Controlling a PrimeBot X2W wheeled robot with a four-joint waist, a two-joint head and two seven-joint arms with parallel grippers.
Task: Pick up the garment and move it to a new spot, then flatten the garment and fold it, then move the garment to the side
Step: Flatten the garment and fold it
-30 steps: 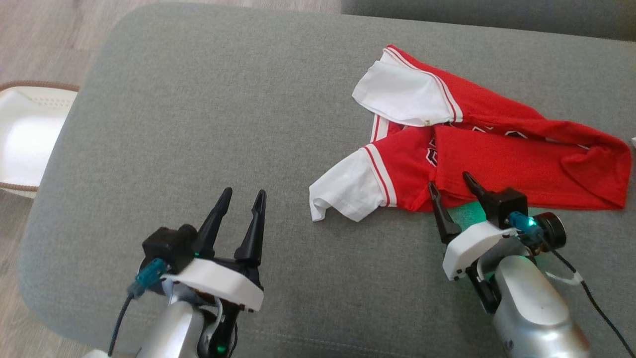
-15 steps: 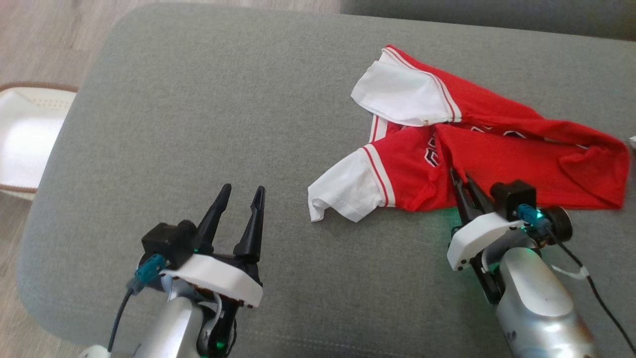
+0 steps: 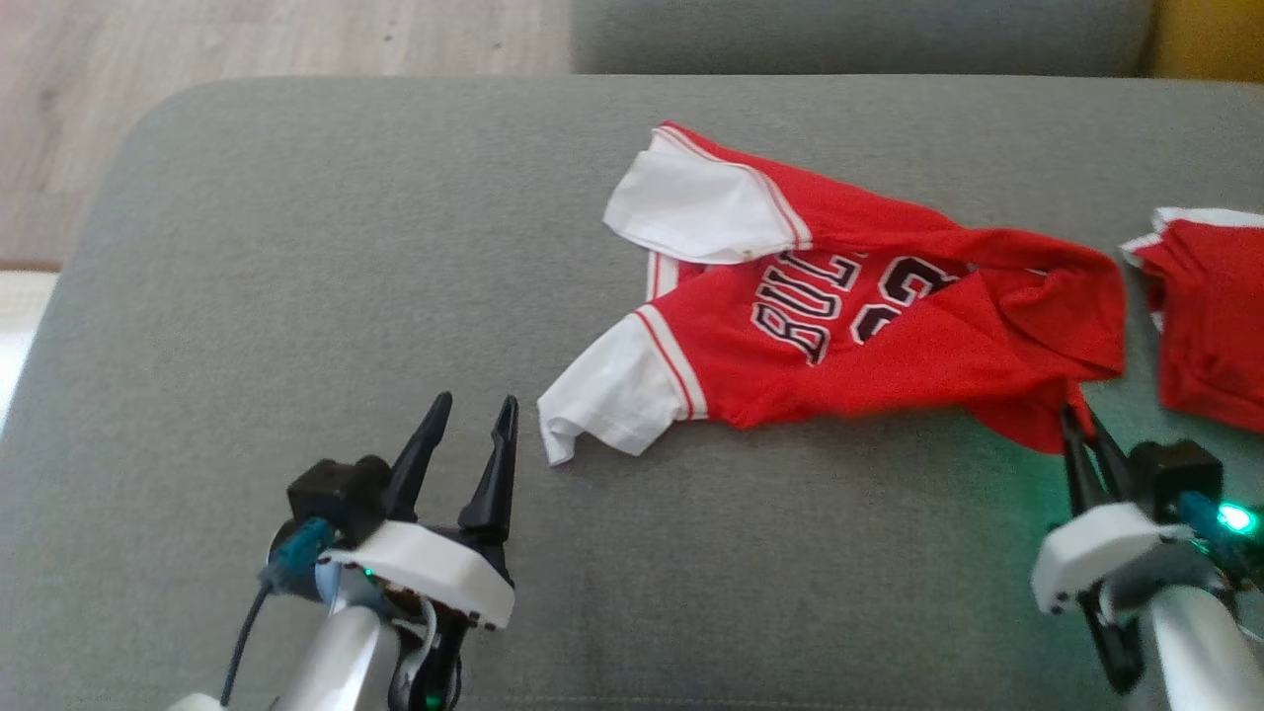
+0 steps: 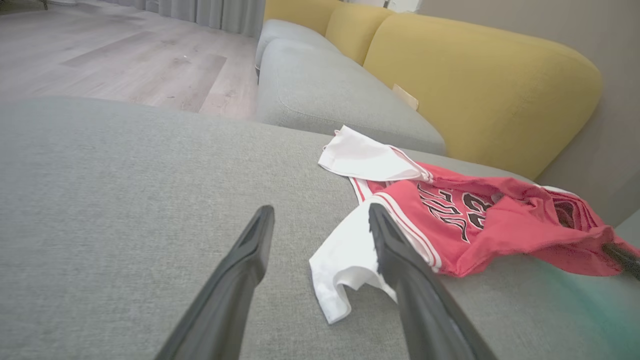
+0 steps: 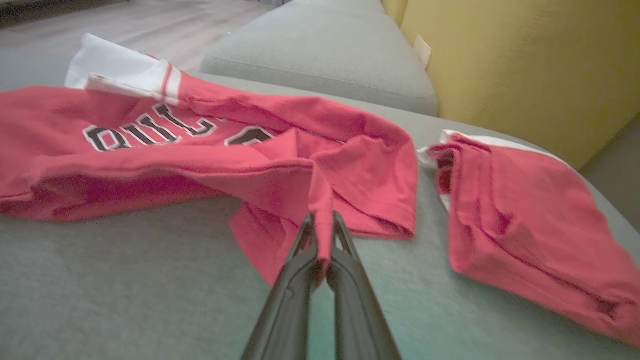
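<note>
Garment [image 3: 839, 326], a red jersey with white sleeves, lies crumpled on the grey cushion [image 3: 296, 247], a fold covering part of its lettering. The right gripper [image 5: 323, 217] is pinched tight on a fold of its red hem. The left gripper [image 3: 476, 401] hovers parted, holding nothing, near a white sleeve [image 3: 612, 395]. A second red garment [image 3: 1205, 316] is cut off at the frame's edge.

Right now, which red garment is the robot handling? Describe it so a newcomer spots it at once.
On the wide grey cushion, look near the middle, just left of a smaller red bundle at the right edge. It is the spread-out red jersey with two white sleeves and black lettering; unlike the bundle, its near corner is pinched in the right claw.
</note>
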